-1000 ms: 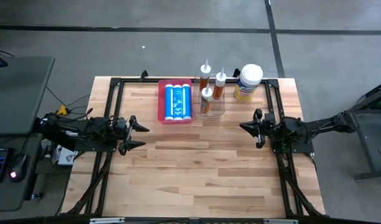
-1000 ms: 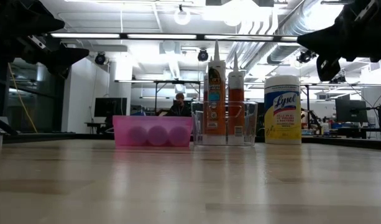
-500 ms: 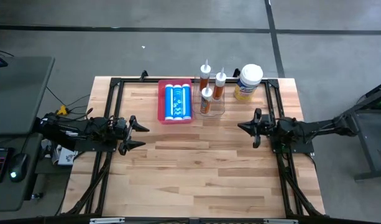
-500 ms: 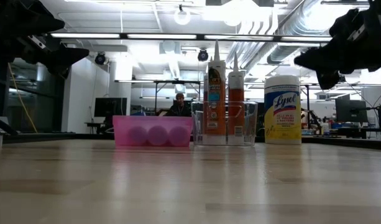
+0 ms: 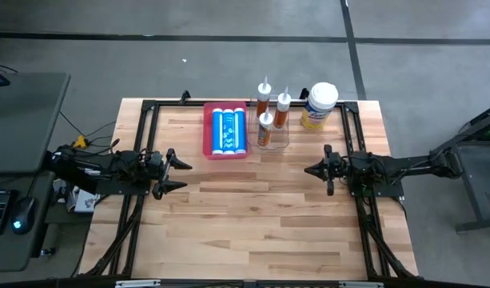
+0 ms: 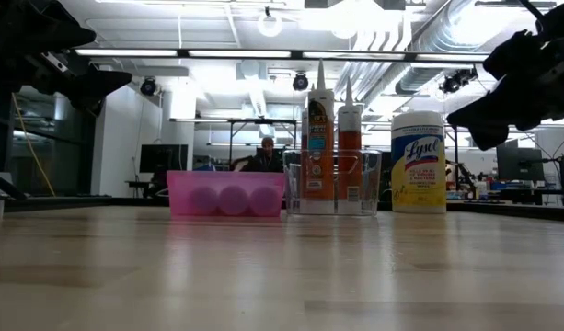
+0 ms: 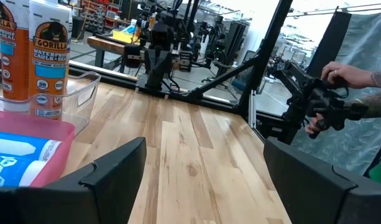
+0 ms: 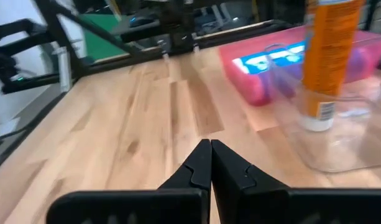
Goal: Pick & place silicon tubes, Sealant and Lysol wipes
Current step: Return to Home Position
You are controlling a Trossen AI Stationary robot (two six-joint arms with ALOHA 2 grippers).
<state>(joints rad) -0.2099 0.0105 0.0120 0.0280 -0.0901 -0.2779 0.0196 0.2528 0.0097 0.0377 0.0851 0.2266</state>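
Centre to 6 o'clock: bare table (image 5: 252,228) is lying open.
12 o'clock: tray (image 5: 207,128), bin (image 5: 280,137) and wipes (image 5: 320,106) are standing in a row, blocking the far edge.
9 and 3 o'clock: left gripper (image 5: 187,176) and right gripper (image 5: 307,170) are hovering at the sides.

**Task items, table's far edge**

Blue-and-white silicone tubes (image 5: 226,130) lie side by side in a pink tray (image 5: 206,132). Three orange sealant cartridges (image 5: 265,100) stand nozzle-up in the adjoining clear plastic bin (image 5: 278,138). Beside it stands the white-lidded, yellow-labelled Lysol wipes canister (image 5: 319,106).
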